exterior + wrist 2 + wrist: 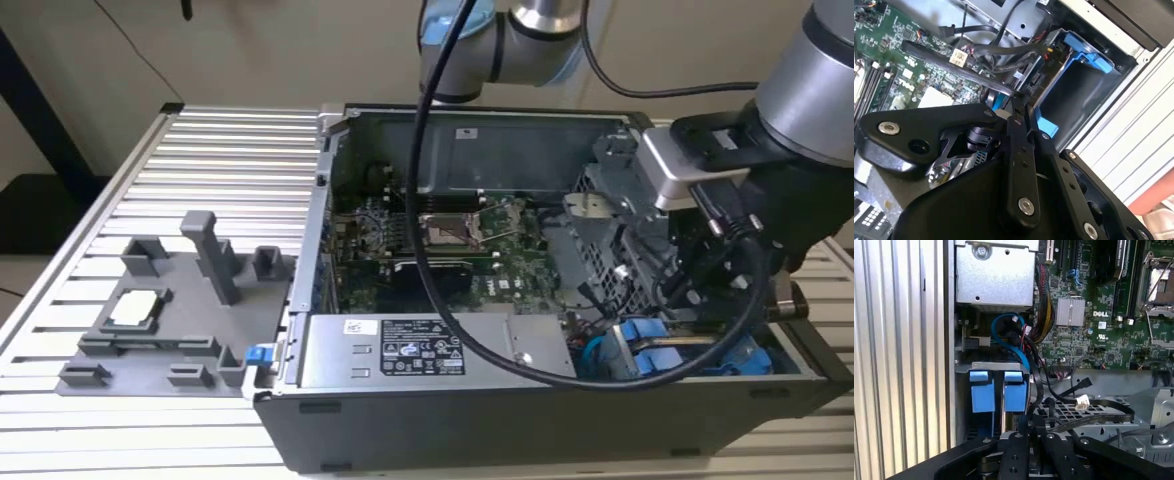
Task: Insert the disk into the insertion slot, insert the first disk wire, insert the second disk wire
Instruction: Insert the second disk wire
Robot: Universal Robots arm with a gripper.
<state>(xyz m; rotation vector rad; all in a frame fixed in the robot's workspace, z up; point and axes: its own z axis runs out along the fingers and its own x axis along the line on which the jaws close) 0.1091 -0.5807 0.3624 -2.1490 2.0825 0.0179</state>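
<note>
Sitting open on the slatted desk, the computer case holds a green motherboard and, at its front corner, two blue-framed drives side by side in their bay. The gripper hangs just above them, jaws closed on a thin dark cable. Which one is the disk I cannot tell. In the exterior view a grey parts tray lies beside the case.

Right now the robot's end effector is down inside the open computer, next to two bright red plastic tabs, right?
Not quite. The end effector is down inside the open computer case, but the two plastic tabs beside it are bright blue, not red. The first wrist view shows them clearly.
</note>
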